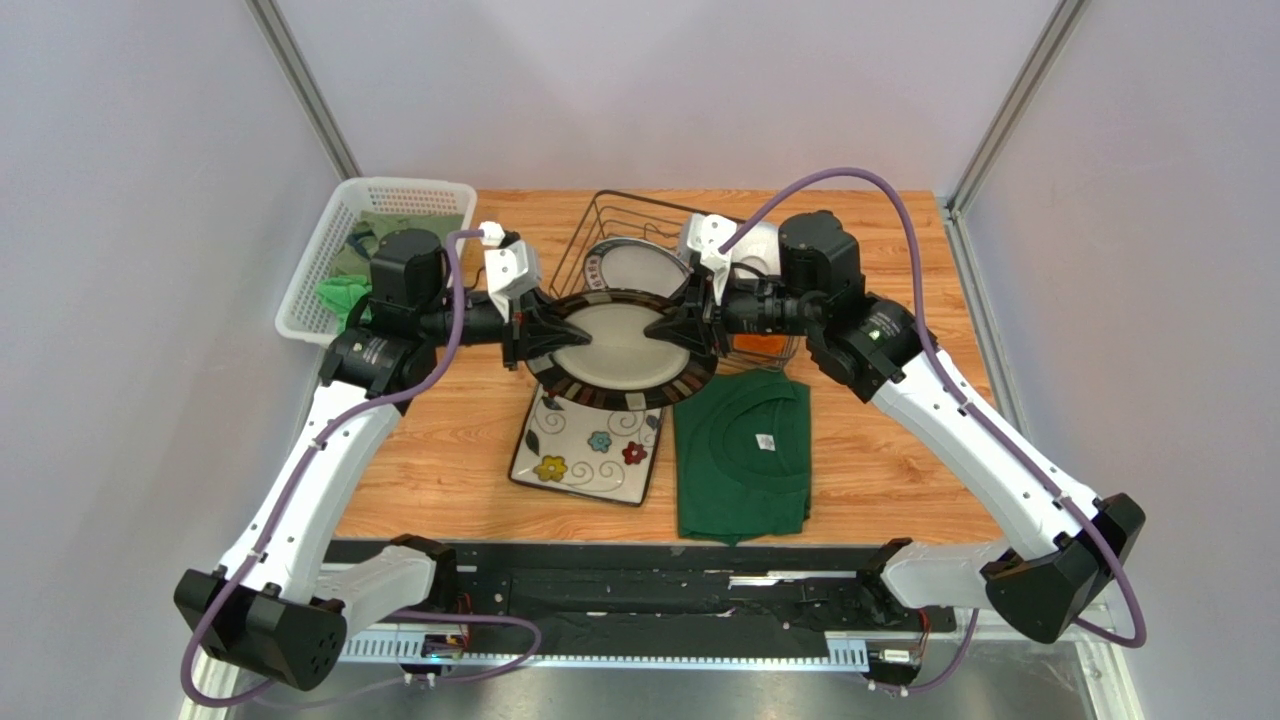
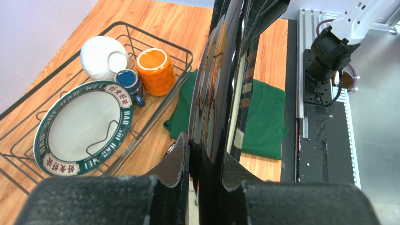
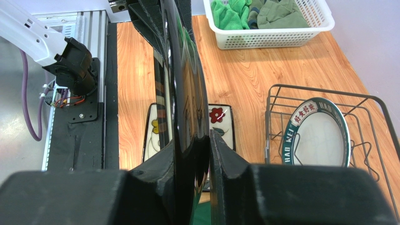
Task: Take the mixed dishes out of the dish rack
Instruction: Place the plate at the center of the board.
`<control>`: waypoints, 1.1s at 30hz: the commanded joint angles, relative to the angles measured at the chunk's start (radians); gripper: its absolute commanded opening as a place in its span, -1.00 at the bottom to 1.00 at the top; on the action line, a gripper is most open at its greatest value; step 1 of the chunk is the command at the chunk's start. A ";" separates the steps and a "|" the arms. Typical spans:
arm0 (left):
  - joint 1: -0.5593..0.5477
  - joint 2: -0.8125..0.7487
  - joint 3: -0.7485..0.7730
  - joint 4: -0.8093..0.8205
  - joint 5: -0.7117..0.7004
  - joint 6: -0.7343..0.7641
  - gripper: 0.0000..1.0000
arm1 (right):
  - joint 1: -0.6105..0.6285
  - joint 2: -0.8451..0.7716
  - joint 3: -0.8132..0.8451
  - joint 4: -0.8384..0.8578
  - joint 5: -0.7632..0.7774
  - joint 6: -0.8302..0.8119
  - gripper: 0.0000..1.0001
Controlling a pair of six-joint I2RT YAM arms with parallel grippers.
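The dish rack (image 1: 619, 195) sits at the far side of the counter (image 1: 451, 450). In it are a white bowl (image 2: 101, 56) turned on its side, a dark blue mug (image 2: 129, 84) and an orange mug (image 2: 155, 70) close together at one end. A second round plate (image 2: 84, 126) with a green lettered rim leans among the wire dividers. Left of the rack stands a white perforated basket (image 1: 376, 248) holding green cloths.

The square flower-patterned plate (image 1: 589, 446) lies flat on the counter in front of the rack, just beside a folded green shirt (image 1: 744, 458).

Both arms reach in from the sides, forearms roughly level and pointing at each other. They have one dark-rimmed plate (image 1: 624, 348) between them, face up, off the counter and out of the rack, over the far edge of the square plate. The left gripper (image 1: 546, 336) has its fingers pinched onto the plate's left rim, and the right gripper (image 1: 687, 320) is opening at the opposite rim. Each wrist view shows that plate edge-on, between dark pads.
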 commanded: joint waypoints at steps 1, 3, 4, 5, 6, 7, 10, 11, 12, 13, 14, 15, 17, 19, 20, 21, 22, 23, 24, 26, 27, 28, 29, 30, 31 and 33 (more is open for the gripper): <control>0.049 -0.049 -0.031 0.043 0.028 -0.021 -1.00 | -0.005 -0.068 0.003 0.107 0.049 -0.022 -0.48; 0.092 -0.044 -0.054 0.057 0.048 -0.047 -1.00 | -0.005 -0.073 -0.001 0.109 0.069 -0.025 -0.36; 0.107 -0.042 -0.072 0.057 0.057 -0.052 -1.00 | -0.005 -0.077 -0.007 0.107 0.088 -0.029 -0.33; 0.122 -0.039 -0.080 0.059 0.076 -0.055 -1.00 | -0.003 -0.077 -0.009 0.109 0.097 -0.032 -0.30; 0.148 -0.035 -0.089 0.060 0.083 -0.058 -1.00 | -0.005 -0.079 -0.011 0.109 0.102 -0.035 -0.23; 0.159 -0.033 -0.098 0.060 0.093 -0.059 -1.00 | -0.005 -0.080 -0.012 0.109 0.112 -0.036 -0.19; 0.179 -0.027 -0.141 0.068 0.113 -0.070 -1.00 | -0.005 -0.077 -0.017 0.106 0.115 -0.047 0.29; 0.179 -0.024 -0.167 0.082 0.111 -0.079 -1.00 | -0.005 -0.077 -0.018 0.106 0.114 -0.048 0.29; 0.181 -0.012 -0.181 0.089 0.111 -0.084 -1.00 | -0.006 -0.079 -0.023 0.107 0.114 -0.048 0.30; 0.181 -0.003 -0.192 0.097 0.110 -0.087 -1.00 | -0.005 -0.079 -0.026 0.110 0.114 -0.048 0.30; 0.184 0.007 -0.209 0.099 0.110 -0.091 -1.00 | -0.005 -0.079 -0.027 0.110 0.114 -0.048 0.30; 0.190 0.030 -0.216 0.102 0.111 -0.093 -1.00 | -0.005 -0.084 -0.032 0.112 0.117 -0.047 0.30; 0.207 0.066 -0.244 0.128 0.113 -0.117 -1.00 | -0.005 -0.085 -0.038 0.116 0.119 -0.048 0.31; 0.221 0.093 -0.271 0.163 0.114 -0.136 -1.00 | -0.005 -0.091 -0.046 0.113 0.123 -0.053 0.31; 0.233 0.123 -0.279 0.174 0.116 -0.148 -1.00 | -0.005 -0.091 -0.049 0.112 0.126 -0.058 0.31; 0.236 0.138 -0.281 0.172 0.117 -0.148 -1.00 | -0.003 -0.094 -0.050 0.112 0.126 -0.058 0.31; 0.239 0.157 -0.285 0.169 0.116 -0.150 -1.00 | -0.005 -0.094 -0.053 0.110 0.128 -0.062 0.32; 0.245 0.195 -0.284 0.165 0.123 -0.150 -1.00 | -0.005 -0.097 -0.055 0.110 0.128 -0.064 0.31; 0.247 0.215 -0.282 0.160 0.125 -0.150 -1.00 | -0.005 -0.097 -0.057 0.110 0.129 -0.064 0.31; 0.247 0.270 -0.279 0.157 0.139 -0.160 -1.00 | -0.003 -0.102 -0.064 0.115 0.131 -0.062 0.32; 0.247 0.287 -0.276 0.155 0.142 -0.164 -1.00 | -0.005 -0.100 -0.069 0.116 0.129 -0.062 0.32; 0.247 0.304 -0.276 0.157 0.146 -0.170 -1.00 | -0.005 -0.103 -0.073 0.119 0.131 -0.064 0.32; 0.247 0.332 -0.275 0.155 0.151 -0.177 -1.00 | -0.005 -0.104 -0.081 0.121 0.132 -0.062 0.32; 0.248 0.344 -0.275 0.155 0.151 -0.180 -1.00 | -0.005 -0.107 -0.084 0.123 0.132 -0.064 0.32; 0.248 0.356 -0.276 0.154 0.154 -0.184 -1.00 | -0.005 -0.107 -0.087 0.126 0.134 -0.065 0.32; 0.248 0.390 -0.278 0.152 0.156 -0.194 -1.00 | -0.005 -0.108 -0.098 0.127 0.134 -0.068 0.32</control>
